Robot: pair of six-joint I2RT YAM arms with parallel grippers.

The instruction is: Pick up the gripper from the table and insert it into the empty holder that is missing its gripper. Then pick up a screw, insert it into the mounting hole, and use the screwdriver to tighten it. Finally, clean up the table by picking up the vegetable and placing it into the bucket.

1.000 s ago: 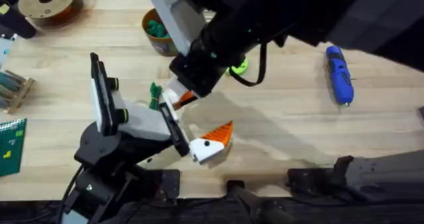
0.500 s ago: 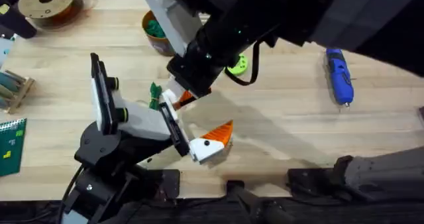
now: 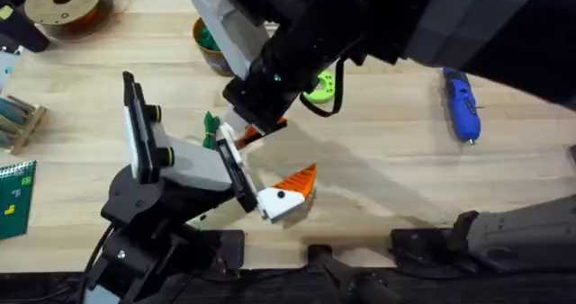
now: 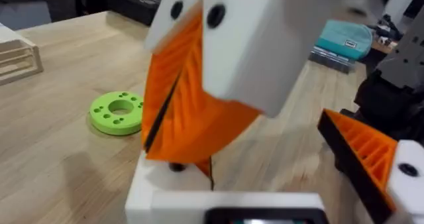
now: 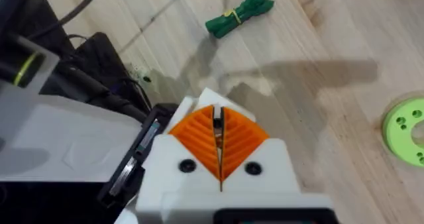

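My right gripper (image 3: 255,127) reaches across the middle and stands shut on the small orange gripper (image 4: 211,166), pressed against the bare white holder (image 4: 165,187) of the left arm. In the right wrist view its orange pads (image 5: 199,134) meet tight in front of the holder (image 5: 211,97). My left gripper (image 3: 270,160) is open, and its other finger carries an orange pad (image 3: 301,183). The dark green vegetable (image 3: 211,127) lies just beyond the holder. The blue screwdriver (image 3: 461,102) lies at the far right. The olive-gold bucket (image 3: 209,57) is partly hidden by the right arm. The screw is out of view.
A bright green ring disc (image 3: 322,88) lies close behind the right gripper. A brown spool (image 3: 63,5) sits at the far left corner. A wooden rack (image 3: 18,120) and a green board (image 3: 13,196) line the left edge.
The right arm has crept a little to the left and toward the bases, its gripper still shut at the holder. The left arm has not moved.
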